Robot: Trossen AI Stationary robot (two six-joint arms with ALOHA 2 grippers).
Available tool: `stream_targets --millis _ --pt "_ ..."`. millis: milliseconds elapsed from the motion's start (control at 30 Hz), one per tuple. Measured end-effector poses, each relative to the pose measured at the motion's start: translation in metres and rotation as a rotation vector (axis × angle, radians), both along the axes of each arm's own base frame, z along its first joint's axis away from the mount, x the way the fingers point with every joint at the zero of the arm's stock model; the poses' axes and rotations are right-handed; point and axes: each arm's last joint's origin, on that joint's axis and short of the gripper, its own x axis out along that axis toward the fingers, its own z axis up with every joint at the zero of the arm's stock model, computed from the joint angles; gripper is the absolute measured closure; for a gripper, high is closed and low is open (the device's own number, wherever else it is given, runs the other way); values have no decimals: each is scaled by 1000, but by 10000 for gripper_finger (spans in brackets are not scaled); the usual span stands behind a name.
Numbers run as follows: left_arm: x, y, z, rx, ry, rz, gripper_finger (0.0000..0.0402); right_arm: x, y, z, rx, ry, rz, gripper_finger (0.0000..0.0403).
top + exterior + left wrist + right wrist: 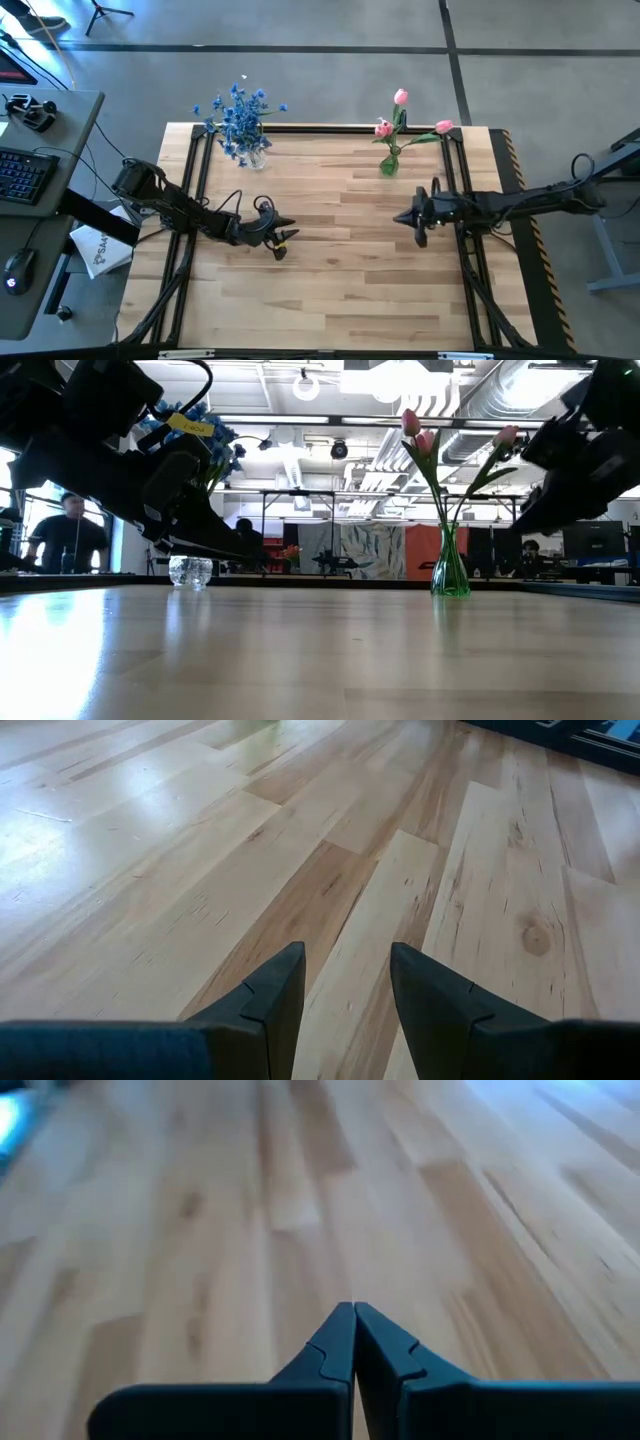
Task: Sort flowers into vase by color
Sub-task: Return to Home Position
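Two vases on the counter (340, 270): one transparent vase (257, 157), one green vase (388, 165). Three pink tulips (400, 97) in the green one. One bunch of blue flowers (240, 115) in the transparent one, separate sprays too tangled to count. Two arms, two grippers: left gripper (285, 235), right gripper (399, 218). At least two people (68, 532) beyond the counter in the low view.

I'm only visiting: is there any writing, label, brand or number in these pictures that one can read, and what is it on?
Nothing here can be read with certainty.
On the left arm, a yellow tag: it carries print, too small to read.
Beside the table, a white packet: dark print, too blurred to read.
Along the table's right edge, striped tape: a warning pattern, no words.
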Motion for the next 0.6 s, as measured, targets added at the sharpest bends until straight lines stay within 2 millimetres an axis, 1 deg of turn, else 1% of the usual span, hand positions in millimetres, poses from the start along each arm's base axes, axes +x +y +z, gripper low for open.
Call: stream_targets --millis 133,367,600 --pt "0 0 0 0 0 0 266 -5 4 11 -8 -102 75 403" --pt "0 0 0 9 3 -5 266 -19 4 31 -51 -307 120 403" --pt "0 0 0 9 3 -5 266 -32 4 45 -75 -485 161 403"
